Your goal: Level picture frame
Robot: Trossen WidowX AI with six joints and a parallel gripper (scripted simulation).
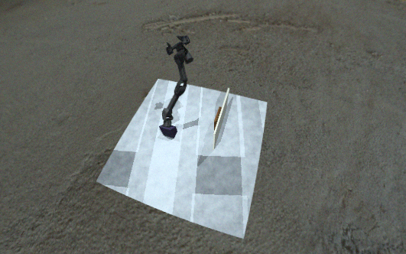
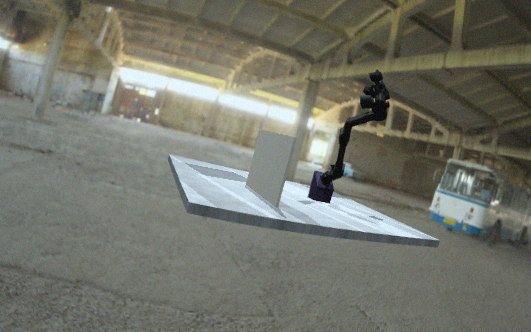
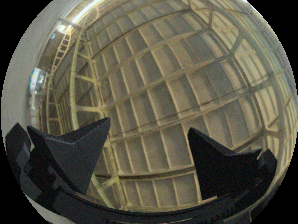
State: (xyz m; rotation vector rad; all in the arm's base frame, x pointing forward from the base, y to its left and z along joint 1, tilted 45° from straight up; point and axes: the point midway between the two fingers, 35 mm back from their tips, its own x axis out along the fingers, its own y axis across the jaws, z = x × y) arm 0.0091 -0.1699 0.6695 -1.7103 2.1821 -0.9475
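The picture frame [image 1: 217, 118] shows in the top view as a narrow brown shape, seen nearly edge-on, on the arm's side of the upright wall panel [image 1: 222, 118] [image 2: 269, 166]. Its tilt cannot be read from this angle. The screw and the notched strip cannot be seen. In the exterior view the panel hides the frame. My gripper [image 1: 175, 42] [image 2: 371, 83] [image 3: 150, 127] is open and empty, raised high above the arm's base and well away from the frame. In the wrist view its two dark fingers stand wide apart, with only the hall roof behind them.
The arm's dark purple base [image 1: 168, 131] [image 2: 321, 187] stands on the pale patterned table top [image 1: 162, 176] [image 2: 215, 204], on the side of the panel where the frame is. The panel stands upright on the same top. A bus [image 2: 465, 200] and pillars are far off in the hall.
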